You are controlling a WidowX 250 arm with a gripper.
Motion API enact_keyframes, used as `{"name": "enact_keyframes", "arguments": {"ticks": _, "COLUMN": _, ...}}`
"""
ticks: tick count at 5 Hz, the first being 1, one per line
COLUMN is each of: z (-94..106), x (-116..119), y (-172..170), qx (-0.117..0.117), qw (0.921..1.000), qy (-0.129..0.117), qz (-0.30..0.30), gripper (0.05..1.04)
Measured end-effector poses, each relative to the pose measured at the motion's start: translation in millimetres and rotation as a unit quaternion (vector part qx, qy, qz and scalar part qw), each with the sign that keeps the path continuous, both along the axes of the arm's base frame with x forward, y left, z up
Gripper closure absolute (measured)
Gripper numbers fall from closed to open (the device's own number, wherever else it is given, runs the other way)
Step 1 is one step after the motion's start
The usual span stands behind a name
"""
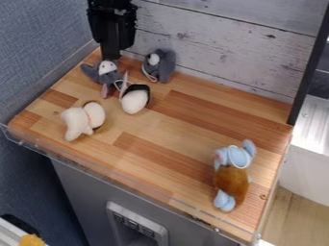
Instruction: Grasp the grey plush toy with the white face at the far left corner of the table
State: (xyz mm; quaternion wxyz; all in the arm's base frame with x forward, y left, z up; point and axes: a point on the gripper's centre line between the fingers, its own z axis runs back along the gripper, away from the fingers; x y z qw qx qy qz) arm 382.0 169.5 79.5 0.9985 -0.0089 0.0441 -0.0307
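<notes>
The gripper (111, 54) hangs down at the upper left, its tip right at a small grey plush toy with a white face (108, 68). Whether it touches that toy, I cannot tell. Just right of it sits a second grey plush toy (159, 65) against the back wall. Below the gripper lies a white and black plush toy (135, 99), close to the first grey one. A cream plush toy (83, 120) rests farther left and nearer the front. At the lower right lies a light blue and brown plush toy (232, 178).
The wooden table top (180, 126) has a clear low rim along its front edge. A whitewashed plank wall (218, 43) stands behind, a blue wall (38, 43) at the left, and a black upright post (312, 67) at the right rear corner.
</notes>
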Motion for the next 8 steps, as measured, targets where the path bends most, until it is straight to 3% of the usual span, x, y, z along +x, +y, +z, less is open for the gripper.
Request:
{"name": "enact_keyframes", "arguments": {"ticks": 3, "z": -45.9, "x": -5.0, "y": 7.0, "qx": 0.004, "qw": 0.9999, "qy": -0.011, "qz": -0.004, "gripper": 0.085}}
{"name": "enact_keyframes", "arguments": {"ticks": 6, "z": -59.4, "x": -4.4, "y": 8.2, "qx": 0.013, "qw": 0.9994, "qy": -0.018, "qz": 0.028, "gripper": 0.085}}
{"name": "enact_keyframes", "arguments": {"ticks": 7, "z": -61.8, "x": -3.5, "y": 8.6, "qx": 0.013, "qw": 0.9992, "qy": -0.018, "qz": 0.033, "gripper": 0.135}}
{"name": "enact_keyframes", "arguments": {"ticks": 8, "z": -63.0, "x": -3.3, "y": 9.9, "qx": 0.016, "qw": 0.9992, "qy": -0.016, "qz": 0.032, "gripper": 0.410}}
